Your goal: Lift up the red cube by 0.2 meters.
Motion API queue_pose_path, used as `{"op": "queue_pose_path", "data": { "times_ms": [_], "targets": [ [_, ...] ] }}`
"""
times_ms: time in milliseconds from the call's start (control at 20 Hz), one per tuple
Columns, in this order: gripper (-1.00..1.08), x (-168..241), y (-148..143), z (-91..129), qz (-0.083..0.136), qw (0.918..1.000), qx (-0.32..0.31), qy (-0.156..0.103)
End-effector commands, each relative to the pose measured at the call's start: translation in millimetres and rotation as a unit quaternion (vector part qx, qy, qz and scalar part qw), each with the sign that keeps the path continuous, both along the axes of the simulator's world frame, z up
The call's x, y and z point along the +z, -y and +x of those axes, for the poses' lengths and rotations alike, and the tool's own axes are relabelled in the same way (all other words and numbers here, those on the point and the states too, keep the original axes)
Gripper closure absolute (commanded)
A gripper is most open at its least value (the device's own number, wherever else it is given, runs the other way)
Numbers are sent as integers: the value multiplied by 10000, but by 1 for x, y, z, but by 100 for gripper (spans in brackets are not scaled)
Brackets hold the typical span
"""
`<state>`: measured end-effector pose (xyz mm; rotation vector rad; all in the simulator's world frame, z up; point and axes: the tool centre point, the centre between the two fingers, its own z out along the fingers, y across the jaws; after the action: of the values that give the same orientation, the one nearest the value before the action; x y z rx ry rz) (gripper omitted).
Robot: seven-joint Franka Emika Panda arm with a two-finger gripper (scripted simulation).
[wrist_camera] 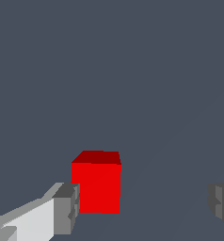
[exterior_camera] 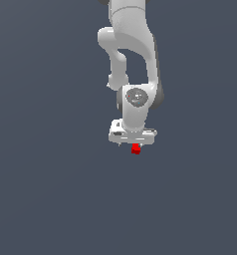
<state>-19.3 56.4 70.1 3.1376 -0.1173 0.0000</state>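
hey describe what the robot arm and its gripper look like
The glossy white jointed robot arm has rounded segments, dark grey joint seams and a round grey cap near the wrist. Its white gripper is a flat bar ending in blocky grey fingers. No cables or markings show.

Bare simulated scene: flat, featureless slate-grey ground (exterior_camera: 46,199), untextured rendered surfaces.

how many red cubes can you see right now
1: the small, plain bright red cube sits between the white gripper's open fingers, close beside one finger. No others visible.
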Motion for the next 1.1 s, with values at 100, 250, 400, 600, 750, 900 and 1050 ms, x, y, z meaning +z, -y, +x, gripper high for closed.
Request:
{"op": "queue_pose_path", "data": {
  "times_ms": [100,250,400,600,750,900,1050],
  "targets": [
    [-92,-30,-20,-5,5,9999,-117,2],
    [-92,-43,-28,-6,7,9999,-163,1],
    [-92,-49,-33,-7,8,9998,-188,1],
    [108,-50,-34,-6,8,9998,-190,1],
    [108,-50,-34,-6,8,9998,-190,1],
    [108,-50,-34,-6,8,9998,-190,1],
    [108,-50,-34,-6,8,9998,-190,1]
  ]
}}
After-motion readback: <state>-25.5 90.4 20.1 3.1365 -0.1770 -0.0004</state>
